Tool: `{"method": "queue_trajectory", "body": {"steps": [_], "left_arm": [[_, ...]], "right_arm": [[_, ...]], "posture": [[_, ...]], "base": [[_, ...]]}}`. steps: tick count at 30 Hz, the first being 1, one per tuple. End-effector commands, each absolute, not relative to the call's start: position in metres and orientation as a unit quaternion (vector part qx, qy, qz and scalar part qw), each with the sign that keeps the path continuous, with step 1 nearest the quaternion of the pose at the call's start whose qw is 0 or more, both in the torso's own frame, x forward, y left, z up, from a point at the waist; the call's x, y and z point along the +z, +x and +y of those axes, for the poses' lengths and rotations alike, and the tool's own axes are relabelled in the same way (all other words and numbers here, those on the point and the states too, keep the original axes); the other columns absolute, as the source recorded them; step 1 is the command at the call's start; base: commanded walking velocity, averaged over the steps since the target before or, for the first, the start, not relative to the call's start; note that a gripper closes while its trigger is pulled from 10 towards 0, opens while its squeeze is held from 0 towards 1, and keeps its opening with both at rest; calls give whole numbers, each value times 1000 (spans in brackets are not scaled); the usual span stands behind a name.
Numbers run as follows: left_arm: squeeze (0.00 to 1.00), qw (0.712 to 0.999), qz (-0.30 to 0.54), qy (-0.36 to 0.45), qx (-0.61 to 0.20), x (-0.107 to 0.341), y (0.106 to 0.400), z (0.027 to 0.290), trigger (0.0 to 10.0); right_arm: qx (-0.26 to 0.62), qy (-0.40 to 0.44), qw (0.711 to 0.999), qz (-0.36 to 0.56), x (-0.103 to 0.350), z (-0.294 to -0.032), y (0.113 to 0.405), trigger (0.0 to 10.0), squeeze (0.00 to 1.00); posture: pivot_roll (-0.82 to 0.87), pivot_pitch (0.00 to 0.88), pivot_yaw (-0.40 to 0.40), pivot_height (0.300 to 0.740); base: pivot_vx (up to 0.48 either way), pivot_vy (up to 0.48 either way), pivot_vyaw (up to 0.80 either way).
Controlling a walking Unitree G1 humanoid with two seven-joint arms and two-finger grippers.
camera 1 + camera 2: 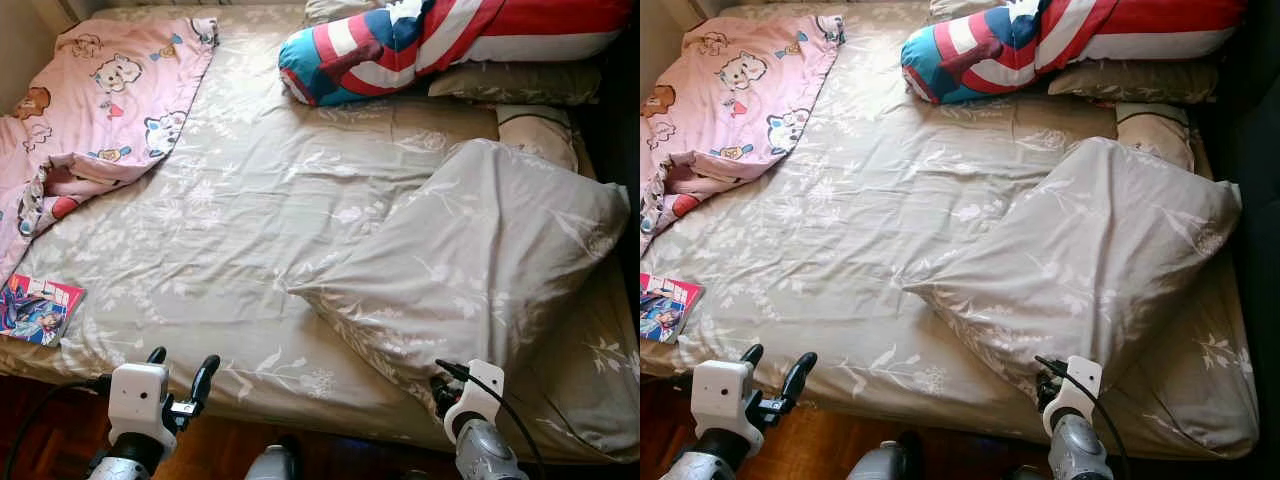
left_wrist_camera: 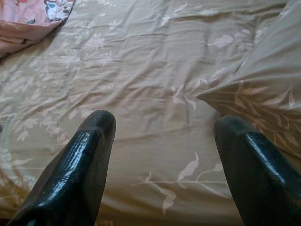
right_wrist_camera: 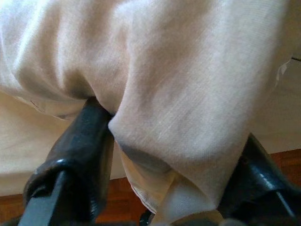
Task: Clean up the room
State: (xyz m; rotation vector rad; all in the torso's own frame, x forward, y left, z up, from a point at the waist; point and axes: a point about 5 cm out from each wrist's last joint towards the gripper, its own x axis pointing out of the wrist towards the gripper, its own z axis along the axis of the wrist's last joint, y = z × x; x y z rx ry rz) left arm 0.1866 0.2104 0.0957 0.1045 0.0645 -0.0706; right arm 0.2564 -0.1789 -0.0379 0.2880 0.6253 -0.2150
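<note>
A beige floral pillow [image 1: 480, 260] lies askew on the right half of the bed [image 1: 230, 220], its near corner reaching the front edge. My right gripper [image 1: 440, 388] sits at that corner. In the right wrist view its black fingers [image 3: 80, 150] flank a bunched fold of the pillow's cloth [image 3: 188, 94], open around it. My left gripper [image 1: 183, 360] hovers open at the bed's front edge, left of the pillow. Between its fingers [image 2: 89, 155] there is just the bare sheet.
A pink cartoon blanket [image 1: 100, 100] is crumpled at the bed's far left. A red, white and blue cushion [image 1: 420, 40] and more beige pillows [image 1: 520, 82] lie at the head. A comic magazine [image 1: 38, 308] rests on the front left corner. Wooden floor [image 1: 230, 450] runs below.
</note>
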Motion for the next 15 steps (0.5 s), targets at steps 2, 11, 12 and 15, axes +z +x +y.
{"method": "queue_trajectory", "body": {"steps": [2, 11, 12, 15], "left_arm": [[0, 997, 53, 54, -28, 89, 183, 214, 10000], [0, 996, 54, 58, -35, 79, 199, 210, 10000], [0, 996, 55, 60, -39, 77, 201, 209, 10000], [0, 996, 54, 57, -39, 75, 207, 208, 10000]], "right_arm": [[-91, 131, 943, 291, -33, -173, 262, 0, 0], [-99, 112, 949, 279, -29, -175, 266, 0, 0], [-101, 111, 950, 275, -28, -176, 267, 0, 0], [-113, 111, 951, 266, -26, -180, 268, 0, 0]], "posture": [[221, 282, 95, 740], [162, 225, 76, 740], [148, 220, 70, 740], [130, 212, 65, 740]], "base": [[0, 0, 0], [0, 0, 0], [0, 0, 0], [0, 0, 0]]}}
